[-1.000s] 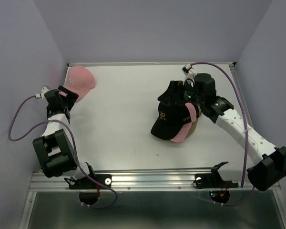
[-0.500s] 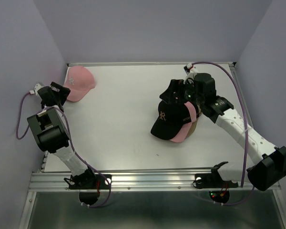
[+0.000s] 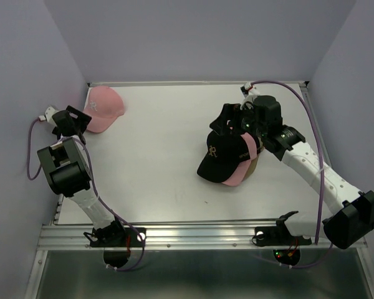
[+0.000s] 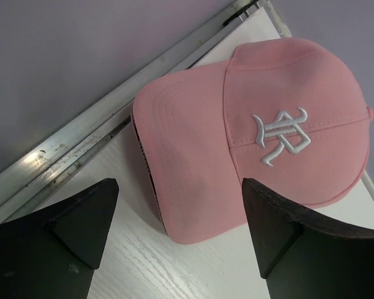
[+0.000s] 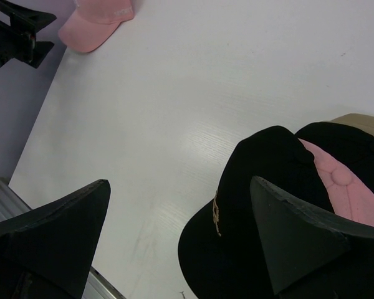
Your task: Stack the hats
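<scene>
You have a white desk (image 3: 156, 168) with a faint wood grain, closed in by pale lavender walls (image 3: 193, 37) on its left, far and right sides. Along the far edge runs a thin metal strip (image 3: 174, 83); your left wrist view shows a scuffed aluminium channel lying against the left wall near the far left corner. Along the near edge you see a ribbed aluminium rail (image 3: 199, 233), and below it a dull grey-green panel (image 3: 193, 274). A small dark speck (image 3: 206, 201) sits on the desk close to the near edge, roughly midway along it
</scene>
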`<state>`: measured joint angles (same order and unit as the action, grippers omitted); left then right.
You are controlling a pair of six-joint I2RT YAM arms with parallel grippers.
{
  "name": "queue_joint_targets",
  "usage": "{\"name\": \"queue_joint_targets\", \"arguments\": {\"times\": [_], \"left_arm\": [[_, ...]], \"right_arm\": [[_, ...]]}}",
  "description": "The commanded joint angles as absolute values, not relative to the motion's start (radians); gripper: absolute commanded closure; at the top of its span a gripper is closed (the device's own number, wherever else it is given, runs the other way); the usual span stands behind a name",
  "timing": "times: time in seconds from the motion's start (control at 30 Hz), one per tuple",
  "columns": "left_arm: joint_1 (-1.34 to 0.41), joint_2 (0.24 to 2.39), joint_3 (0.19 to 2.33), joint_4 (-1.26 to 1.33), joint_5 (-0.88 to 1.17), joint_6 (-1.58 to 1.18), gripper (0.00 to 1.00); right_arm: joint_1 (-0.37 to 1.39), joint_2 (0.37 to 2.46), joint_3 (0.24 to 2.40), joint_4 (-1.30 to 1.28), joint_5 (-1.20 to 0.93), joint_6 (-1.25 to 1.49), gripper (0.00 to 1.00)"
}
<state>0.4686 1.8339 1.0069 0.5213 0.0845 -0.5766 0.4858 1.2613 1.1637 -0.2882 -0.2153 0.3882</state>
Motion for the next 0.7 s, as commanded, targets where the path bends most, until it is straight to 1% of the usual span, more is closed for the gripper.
{"name": "queue_joint_targets", "arguments": {"times": [0.0, 0.2, 0.27, 0.4, 0.57, 0.6, 0.67], "left_arm": [[0.436, 1.856, 1.074, 0.471, -0.034, -0.551, 0.08], [0.42, 1.885, 1.072, 0.437, -0.052, -0.629, 0.09], [0.419, 1.907, 1.097, 0.405, -0.044, -0.637, 0.11], [0.416, 1.922, 1.089, 0.425, -0.052, -0.658, 0.12], [0.414, 1.953, 1.13, 0.402, -0.049, -0.692, 0.18], [0.413, 1.954, 1.131, 0.4, -0.057, -0.698, 0.22], [0.411, 1.956, 1.132, 0.4, -0.06, -0.701, 0.24]], "right_arm": [[0.483, 1.249, 1.192, -0.282, -0.196, 0.368, 0.0], [0.483, 1.233, 1.192, -0.282, -0.186, 0.347, 0.0], [0.483, 1.233, 1.192, -0.284, -0.192, 0.344, 0.0], [0.483, 1.239, 1.192, -0.284, -0.201, 0.342, 0.0], [0.483, 1.236, 1.183, -0.285, -0.198, 0.339, 0.0], [0.483, 1.238, 1.183, -0.287, -0.193, 0.339, 0.0], [0.483, 1.239, 1.184, -0.287, -0.193, 0.337, 0.0]]}}
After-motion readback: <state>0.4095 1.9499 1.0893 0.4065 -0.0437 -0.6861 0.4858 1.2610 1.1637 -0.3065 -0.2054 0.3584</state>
